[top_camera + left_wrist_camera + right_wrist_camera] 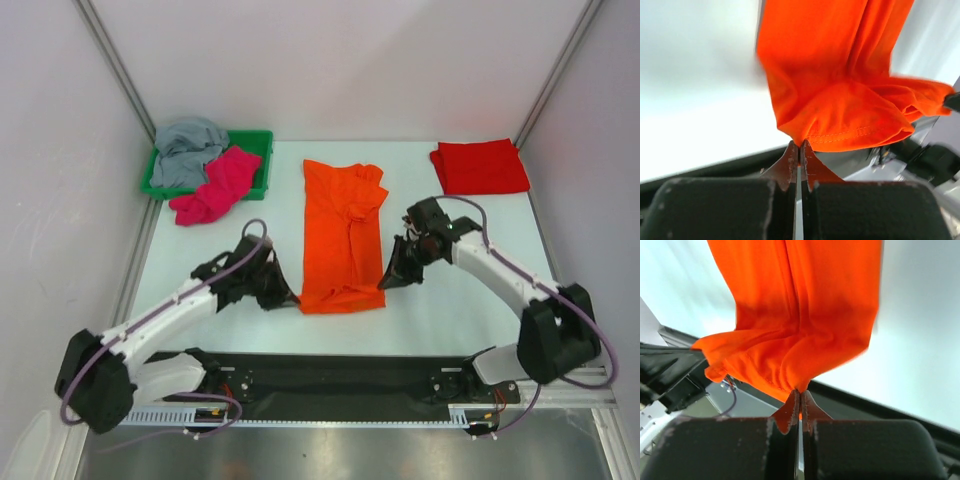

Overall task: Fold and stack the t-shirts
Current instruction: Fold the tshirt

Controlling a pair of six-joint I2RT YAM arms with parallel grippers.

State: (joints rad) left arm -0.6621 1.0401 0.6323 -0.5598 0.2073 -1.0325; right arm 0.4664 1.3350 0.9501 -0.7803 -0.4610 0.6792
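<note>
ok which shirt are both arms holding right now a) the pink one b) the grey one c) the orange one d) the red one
c: in the wrist views the left fingers and right fingers are each shut on a near corner of the orange shirt; the red shirt lies folded at the far right, and the pink shirt and grey shirt are at the tray.

Both arms reach over the table, angled inward toward each other. Left arm [165, 312]: stretched low from its base, left gripper [288, 297] with jaws pinched together on the near left corner of the orange shirt [340, 225]. Right arm [505, 268]: right gripper [386, 282] likewise clamped on the near right corner.
</note>
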